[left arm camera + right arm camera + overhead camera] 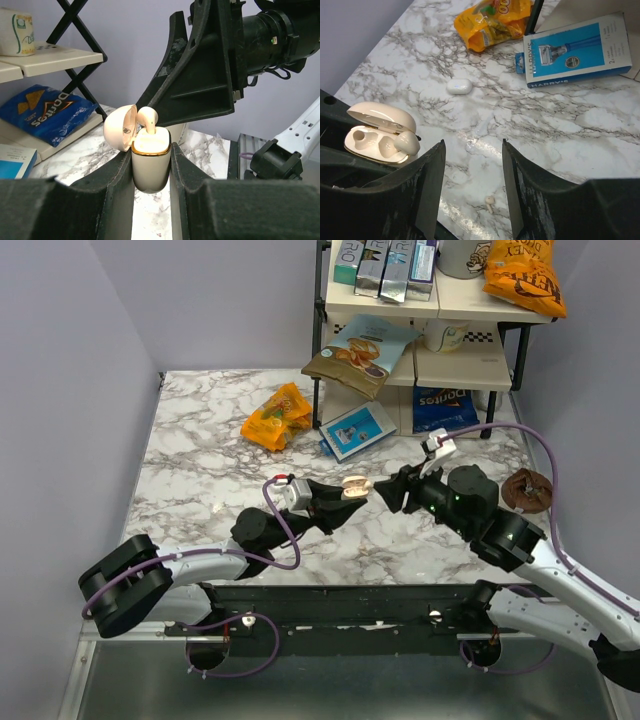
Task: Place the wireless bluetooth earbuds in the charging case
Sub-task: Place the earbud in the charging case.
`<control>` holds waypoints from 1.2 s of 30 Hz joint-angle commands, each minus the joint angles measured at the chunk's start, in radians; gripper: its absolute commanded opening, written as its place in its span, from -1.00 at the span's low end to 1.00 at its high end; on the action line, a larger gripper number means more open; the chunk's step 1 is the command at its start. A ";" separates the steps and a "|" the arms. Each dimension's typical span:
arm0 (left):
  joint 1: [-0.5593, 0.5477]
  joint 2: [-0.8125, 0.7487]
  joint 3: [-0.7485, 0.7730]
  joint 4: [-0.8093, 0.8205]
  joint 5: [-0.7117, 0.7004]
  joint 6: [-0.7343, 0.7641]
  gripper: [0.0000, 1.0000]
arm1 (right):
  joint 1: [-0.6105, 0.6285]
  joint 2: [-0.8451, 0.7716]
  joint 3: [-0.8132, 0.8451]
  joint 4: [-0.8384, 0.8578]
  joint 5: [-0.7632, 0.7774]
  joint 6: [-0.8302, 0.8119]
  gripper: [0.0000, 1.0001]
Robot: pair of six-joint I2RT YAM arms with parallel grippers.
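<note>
My left gripper [151,175] is shut on the cream-beige charging case [150,165] and holds it upright above the table, lid [120,127] open. One earbud [147,120] sits in a slot and sticks up out of it. In the top view the case [352,486] is between the two grippers. My right gripper [473,145] is open and empty, its fingertips just right of the case [377,135]. A second earbud [489,201] lies loose on the marble below, between the right jaws.
A small white oval object [459,86] lies on the marble. An orange snack bag [277,416] and a blue razor box [357,429] lie further back. A shelf rack [420,360] with a Doritos bag [444,405] stands behind. A brown disc [527,489] lies right.
</note>
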 commanded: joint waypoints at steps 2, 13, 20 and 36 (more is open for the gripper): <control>0.003 -0.009 -0.010 0.216 0.022 -0.009 -1.00 | 0.004 -0.020 0.031 -0.008 -0.063 -0.005 0.13; 0.003 -0.009 -0.006 0.203 0.016 -0.005 -1.00 | 0.004 -0.030 0.031 0.016 -0.129 -0.024 0.11; 0.004 -0.003 0.002 0.201 0.017 -0.002 -1.00 | 0.006 -0.044 0.025 0.035 -0.177 -0.038 0.09; 0.004 -0.025 -0.016 0.200 -0.009 0.015 -1.00 | 0.007 -0.109 0.007 0.026 -0.132 -0.062 0.15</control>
